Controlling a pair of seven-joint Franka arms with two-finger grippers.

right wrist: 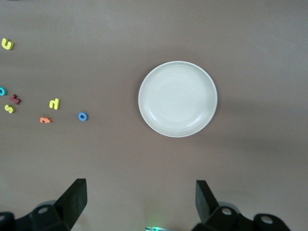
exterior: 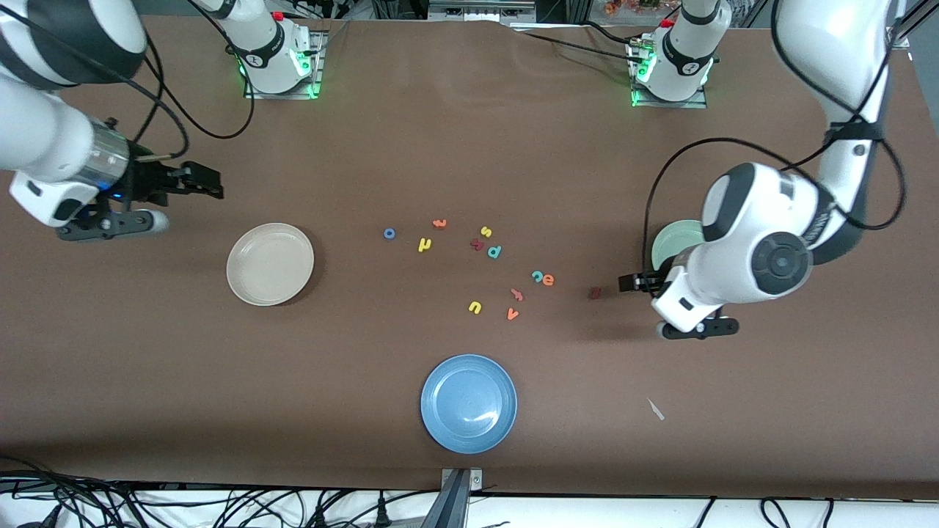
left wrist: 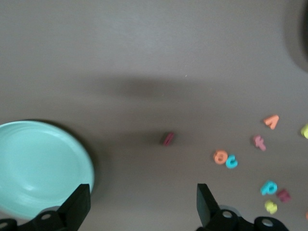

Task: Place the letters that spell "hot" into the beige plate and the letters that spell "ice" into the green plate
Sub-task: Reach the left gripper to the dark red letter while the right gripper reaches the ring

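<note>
Left tool (exterior: pixel 632 282) released and empty, up over the bench between the green plate (exterior: pixel 669 246) and dark red i (exterior: pixel 595 293), which lies alone toward the left arm's end. Right tool (exterior: pixel 202 181) also released, moving above bench near the beige plate (exterior: pixel 270 264). Both plates empty; blue o (exterior: pixel 389 233), yellow h (exterior: pixel 425 244), pink t (exterior: pixel 439 223), teal c (exterior: pixel 537 276), orange e (exterior: pixel 548 279) loose mid-bench.

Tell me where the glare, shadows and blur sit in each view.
Front view: a white glint on the blue plate, green glow at both arm bases. Left wrist view: soft throughout, a broad arm shadow on the table above the dark red i. Right wrist view: even light, beige plate crisp.
</note>
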